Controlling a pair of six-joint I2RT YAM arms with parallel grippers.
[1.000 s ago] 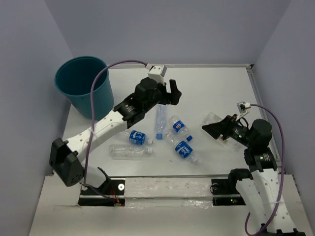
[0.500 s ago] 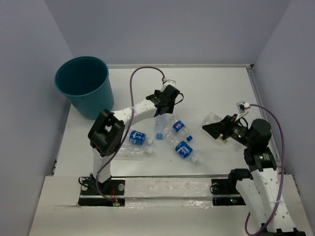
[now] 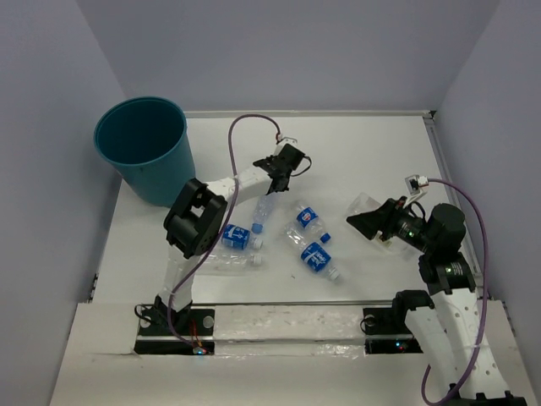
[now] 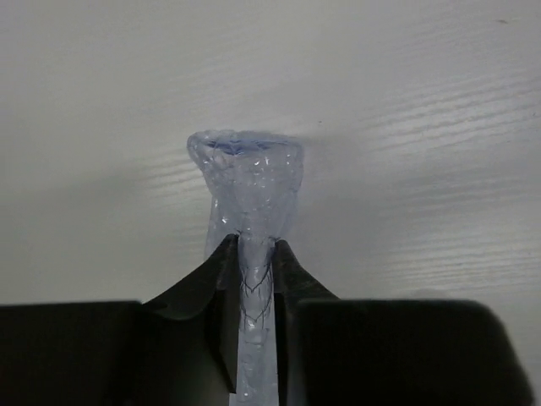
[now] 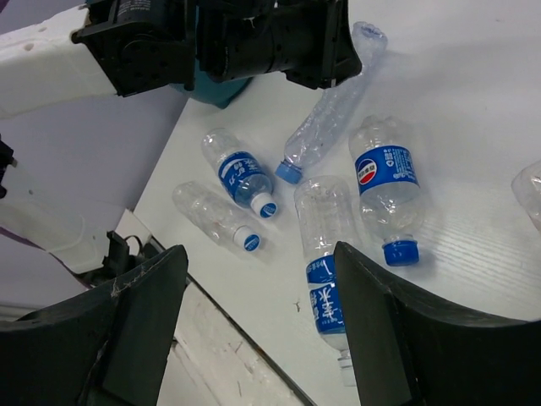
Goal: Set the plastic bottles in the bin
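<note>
My left gripper (image 3: 281, 167) (image 4: 254, 254) is shut on the base end of a clear unlabelled plastic bottle (image 3: 264, 207) (image 4: 245, 169) (image 5: 334, 110), squashing it flat between the jaws. Its blue cap (image 3: 256, 227) points toward the near edge. Several more bottles lie on the table: two with blue labels (image 3: 235, 237) (image 3: 309, 220), a third labelled one (image 3: 317, 256) and a clear one (image 3: 221, 260). The teal bin (image 3: 142, 148) stands at the far left. My right gripper (image 3: 369, 222) (image 5: 260, 254) hangs open above the table with nothing between its fingers.
Another clear bottle (image 3: 365, 205) lies beside the right gripper. The white table (image 3: 363, 152) is walled at the back and sides. A rail (image 3: 279, 321) runs along the near edge between the arm bases.
The left gripper dropped from above onto the unlabelled bottle and closed on its base. The bottle's cap end swung a little to the left. The right arm has stayed put.
</note>
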